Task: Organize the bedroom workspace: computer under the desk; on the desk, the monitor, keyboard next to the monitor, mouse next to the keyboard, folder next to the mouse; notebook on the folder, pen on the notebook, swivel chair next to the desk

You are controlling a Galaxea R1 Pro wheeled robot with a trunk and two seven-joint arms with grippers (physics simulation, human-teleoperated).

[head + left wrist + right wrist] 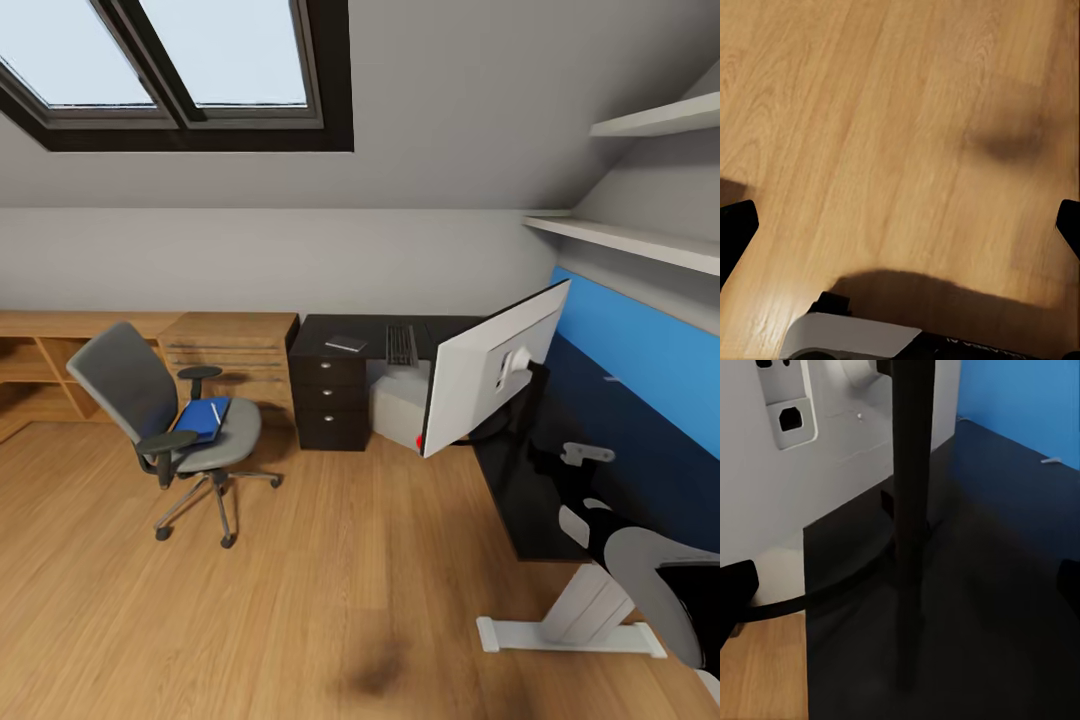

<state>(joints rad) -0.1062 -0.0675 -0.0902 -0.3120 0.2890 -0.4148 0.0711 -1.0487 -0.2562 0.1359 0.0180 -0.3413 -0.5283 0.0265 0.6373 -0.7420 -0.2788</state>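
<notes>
An attic bedroom's wood floor: the right gripper, fingers spread, nears the monitor on the desk. A knock to the stem could topple it. Beyond, the folder lies on the chair. Left gripper: fingers apart, empty.

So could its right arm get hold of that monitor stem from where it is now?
Probably yes. The right wrist view shows the monitor stem close ahead, the right gripper wide open, with bare desk between. The folder sits far off on the swivel chair.
</notes>
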